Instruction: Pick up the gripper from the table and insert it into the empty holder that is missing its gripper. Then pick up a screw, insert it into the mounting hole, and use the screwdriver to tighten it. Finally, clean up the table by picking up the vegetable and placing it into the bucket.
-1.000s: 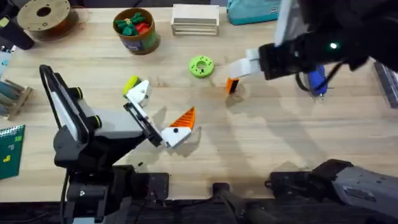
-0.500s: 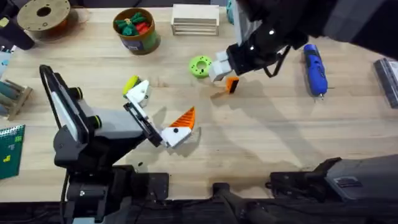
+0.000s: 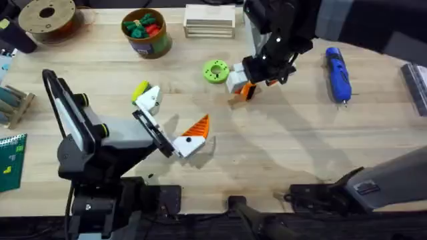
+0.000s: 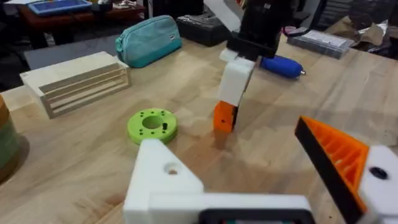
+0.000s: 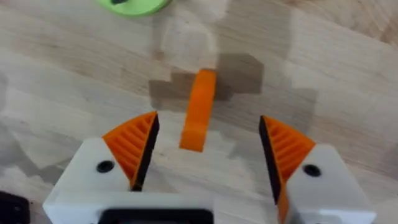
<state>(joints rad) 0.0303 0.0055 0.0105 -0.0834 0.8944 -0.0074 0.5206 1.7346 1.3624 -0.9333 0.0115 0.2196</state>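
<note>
Small orange wedge lies on the table between the right pincer's spread fingers, untouched by either.

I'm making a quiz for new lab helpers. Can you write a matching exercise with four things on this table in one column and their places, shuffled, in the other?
Things:
1. small orange wedge
2. blue screwdriver
3. yellow toy vegetable
4. olive-green bucket

Places:
A. far side of the table, holding red and green toy pieces
B. lying on the wood to the right of the right hand
C. between the open fingers of the right hand
D. beside the plain white block on the left arm

Pairs: 1-C, 2-B, 3-D, 4-A
</note>
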